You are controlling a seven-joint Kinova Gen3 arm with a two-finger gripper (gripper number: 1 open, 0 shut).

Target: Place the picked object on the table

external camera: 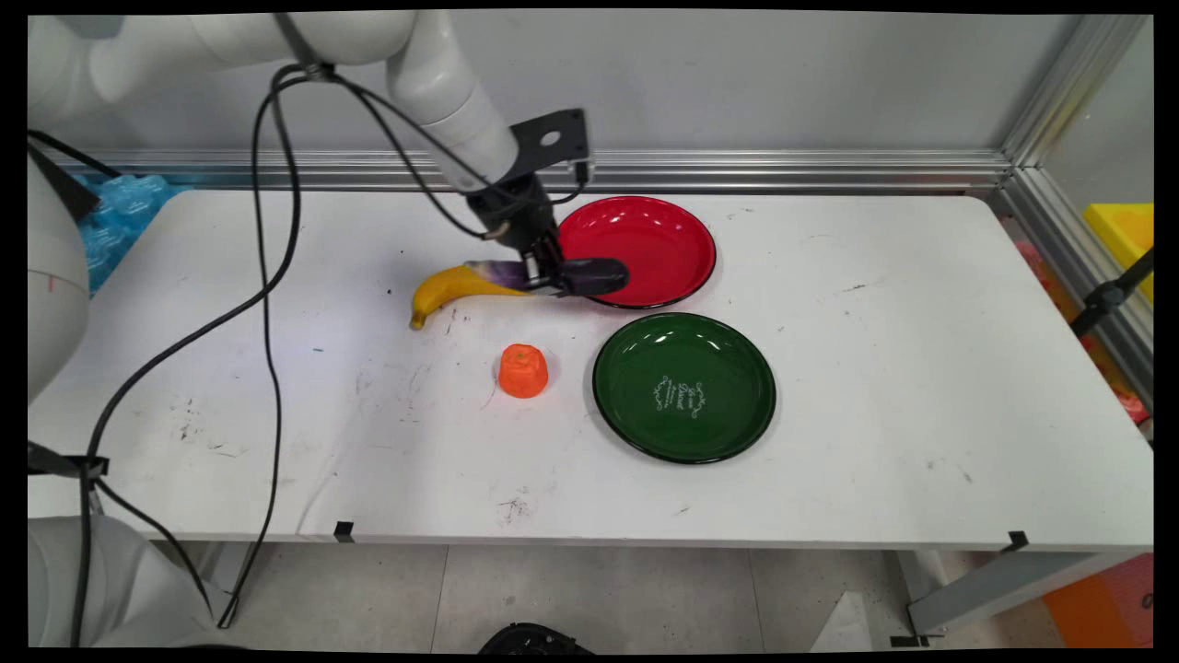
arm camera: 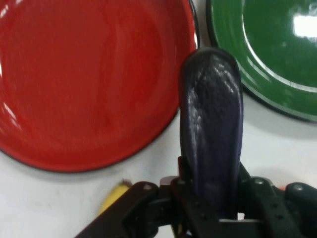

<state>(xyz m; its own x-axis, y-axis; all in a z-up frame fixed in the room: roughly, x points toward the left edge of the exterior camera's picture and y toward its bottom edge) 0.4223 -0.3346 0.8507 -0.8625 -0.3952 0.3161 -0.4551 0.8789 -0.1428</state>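
Gripper (external camera: 545,276) clamped on purple eggplant (arm camera: 212,129) over bare red plate's (external camera: 677,230) rim

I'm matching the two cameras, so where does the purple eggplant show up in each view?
Main view: the eggplant is held in the end effector, over the red plate's near-left rim.
Hand view: eggplant rises up the centre from the bottom.
Shared landmark: red plate.

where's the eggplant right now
The eggplant is clamped in the gripper above the table, its dark end over the red plate's near-left rim, with the banana on its left and the green plate nearer the camera.
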